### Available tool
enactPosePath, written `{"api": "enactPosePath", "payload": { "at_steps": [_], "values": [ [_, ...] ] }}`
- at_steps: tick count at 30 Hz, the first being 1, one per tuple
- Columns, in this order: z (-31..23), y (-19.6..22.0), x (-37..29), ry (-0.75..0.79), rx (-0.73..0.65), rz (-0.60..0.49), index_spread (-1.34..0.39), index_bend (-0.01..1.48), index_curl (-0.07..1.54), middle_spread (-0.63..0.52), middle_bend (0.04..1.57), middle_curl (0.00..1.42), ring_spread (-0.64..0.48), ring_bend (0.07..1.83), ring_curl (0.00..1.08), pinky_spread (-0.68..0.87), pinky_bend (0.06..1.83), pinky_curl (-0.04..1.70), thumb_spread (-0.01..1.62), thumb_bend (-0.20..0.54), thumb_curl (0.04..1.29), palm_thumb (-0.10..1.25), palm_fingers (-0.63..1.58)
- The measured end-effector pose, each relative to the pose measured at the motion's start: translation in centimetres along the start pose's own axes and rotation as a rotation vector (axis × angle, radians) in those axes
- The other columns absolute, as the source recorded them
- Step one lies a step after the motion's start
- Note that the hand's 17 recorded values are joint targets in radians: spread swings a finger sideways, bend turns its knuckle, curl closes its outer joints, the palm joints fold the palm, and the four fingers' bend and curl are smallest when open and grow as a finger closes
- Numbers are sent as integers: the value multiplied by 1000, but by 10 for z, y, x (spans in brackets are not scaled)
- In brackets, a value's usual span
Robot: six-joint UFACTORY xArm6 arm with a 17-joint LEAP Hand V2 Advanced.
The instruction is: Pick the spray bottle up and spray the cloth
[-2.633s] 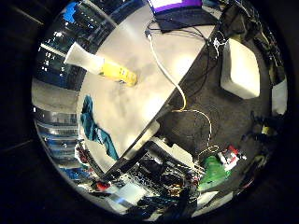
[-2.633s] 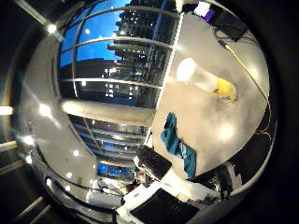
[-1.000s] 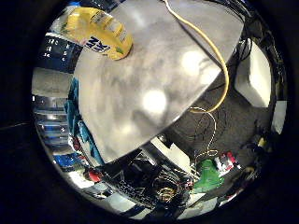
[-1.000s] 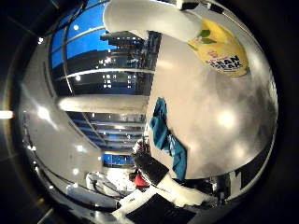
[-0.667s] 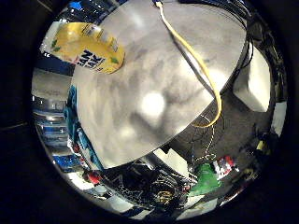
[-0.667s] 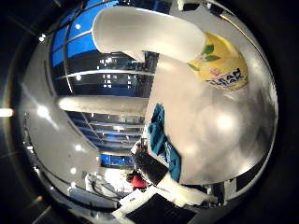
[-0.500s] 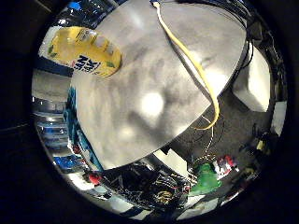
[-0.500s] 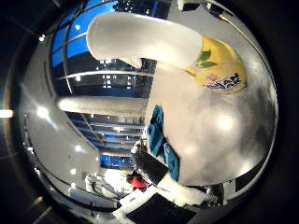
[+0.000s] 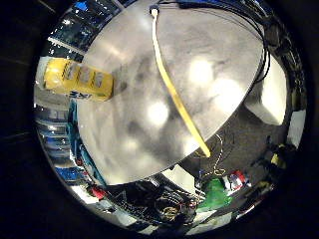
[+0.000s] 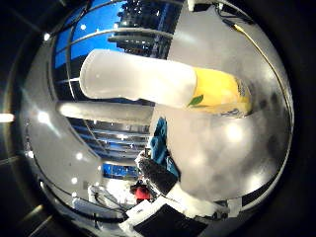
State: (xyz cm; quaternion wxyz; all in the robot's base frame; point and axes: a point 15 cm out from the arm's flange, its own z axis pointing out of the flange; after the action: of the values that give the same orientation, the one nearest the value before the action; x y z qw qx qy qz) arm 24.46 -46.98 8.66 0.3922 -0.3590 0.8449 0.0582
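Spray bottle fills much of the thumb-side palm view, so it is close to the palm: a frosted white upper part and a yellow lower part, standing on the round grey table. In the little-finger-side view only the yellow part shows, near the table's edge. Cloth, teal, lies on the same table a little past the bottle, near the rim, apart from the bottle.

No part of the hand shows in either view, so whether its fingers are straight or curled cannot be told, and places cannot be set against them; only the palm's nearness to the bottle is plain.

Across the tabletop runs a yellow strip, from one edge to the opposite rim, well apart from the bottle. Beyond the table stands a white box on the dark floor, and farther off a green object among clutter. Behind the bottle are tall windows with blue sky.
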Motion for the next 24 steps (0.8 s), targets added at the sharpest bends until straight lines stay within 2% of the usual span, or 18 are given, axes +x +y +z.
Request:
{"api": "enactPosePath", "payload": {
  "at_steps": [18,22,24],
  "values": [
    [33,-41,-47,-6,-51,-115,-233,160,284,100,197,321,157,241,267,343,310,321,986,-27,280,405,78],
    [41,-42,-48,-14,-59,-109,-223,158,282,101,217,329,150,248,268,340,295,316,984,-26,282,409,116],
    [43,-42,-50,-16,-62,-110,-207,161,282,82,248,339,132,279,272,335,279,310,987,-22,284,423,201]
  ]
}}
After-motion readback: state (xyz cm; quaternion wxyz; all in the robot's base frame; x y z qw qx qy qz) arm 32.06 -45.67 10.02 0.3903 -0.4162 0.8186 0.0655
